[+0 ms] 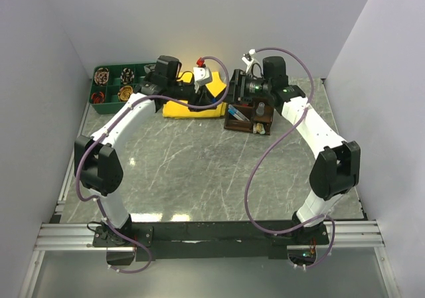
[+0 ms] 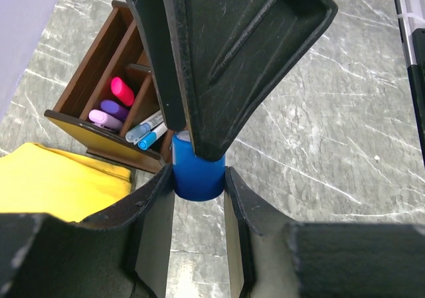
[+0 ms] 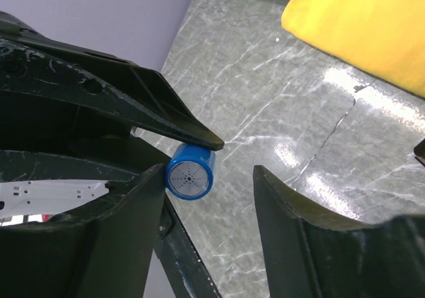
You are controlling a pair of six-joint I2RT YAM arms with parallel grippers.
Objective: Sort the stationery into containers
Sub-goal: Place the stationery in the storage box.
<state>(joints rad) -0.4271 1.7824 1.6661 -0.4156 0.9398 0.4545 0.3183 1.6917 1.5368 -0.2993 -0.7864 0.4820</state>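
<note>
The left gripper (image 2: 198,190) is clamped on a short blue cylindrical marker pen (image 2: 197,172), 1 finger pressed to each side of it. The right gripper (image 3: 211,182) has its jaws apart around the same pen. The pen lies against 1 of its fingers (image 3: 119,231), with a clear gap to the other.

Only the pen's blue end shows. In the left wrist view the rest is hidden behind a black finger of the right gripper, and the right wrist view gives just its round end face, grey with small dots. From above, wrists and cables cover the meeting point.

The pen is held above the grey marbled tabletop (image 2: 319,152). It is just beside the dark brown wooden organiser (image 2: 93,133), which holds pink, purple and blue-capped pens. A flat yellow cloth (image 2: 60,178) lies next to that, partly cut off.
</note>
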